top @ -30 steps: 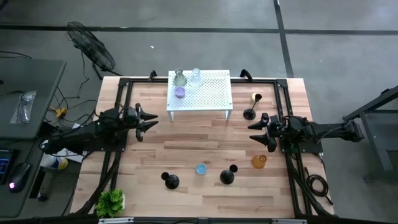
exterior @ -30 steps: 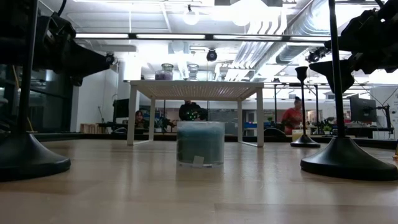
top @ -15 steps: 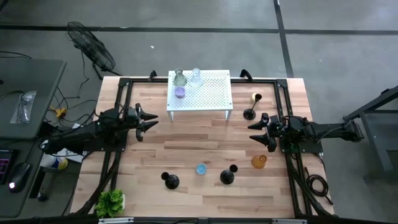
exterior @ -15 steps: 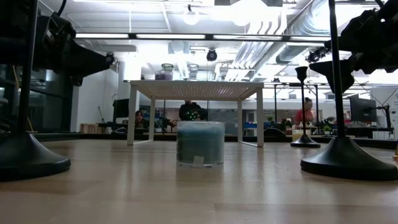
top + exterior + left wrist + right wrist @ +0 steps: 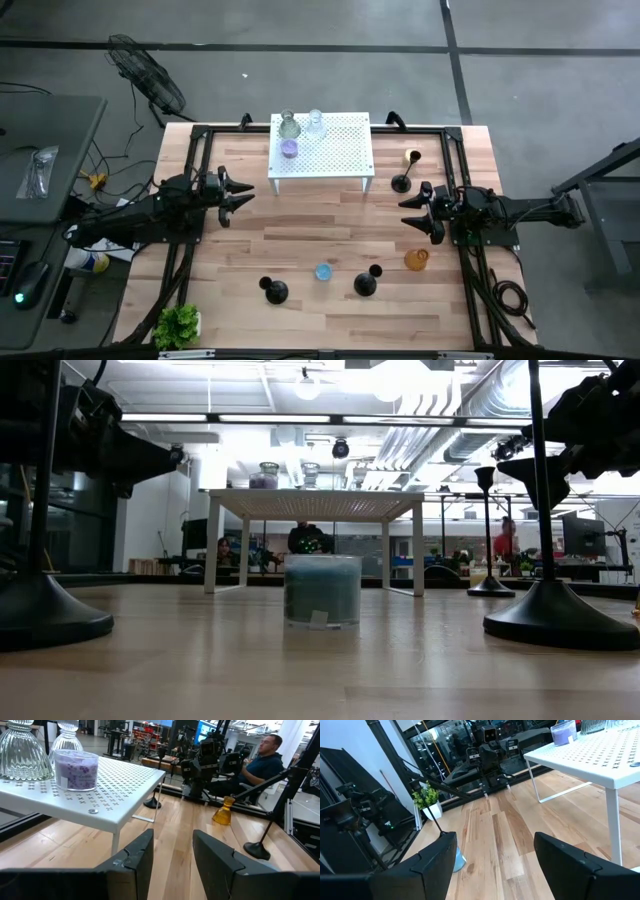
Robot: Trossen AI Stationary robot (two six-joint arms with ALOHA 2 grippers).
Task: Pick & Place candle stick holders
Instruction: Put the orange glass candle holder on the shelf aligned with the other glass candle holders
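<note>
Three black candle stick holders stand on their round bases on the wooden table: one (image 5: 401,183) by the white stand's right leg, two (image 5: 274,291) (image 5: 366,282) near the front edge. Between those two stands a blue cup (image 5: 322,271). An amber cup (image 5: 416,259) and a small yellow cup (image 5: 412,158) stand at the right. A greenish cup (image 5: 289,127), a clear cup (image 5: 315,124) and a purple cup (image 5: 76,769) stand on the stand's top. My left gripper (image 5: 240,193) hovers open at the left, my right gripper (image 5: 412,213) open at the right, both holding nothing.
The white perforated stand (image 5: 335,155) stands on four legs at the far middle of the table. A small green plant (image 5: 178,324) sits at the near left corner. Black frame rails (image 5: 190,180) run along the table's sides. People are in the room behind.
Both arms and all the holders have kept still. A person in the room behind the table has walked toward the right.
</note>
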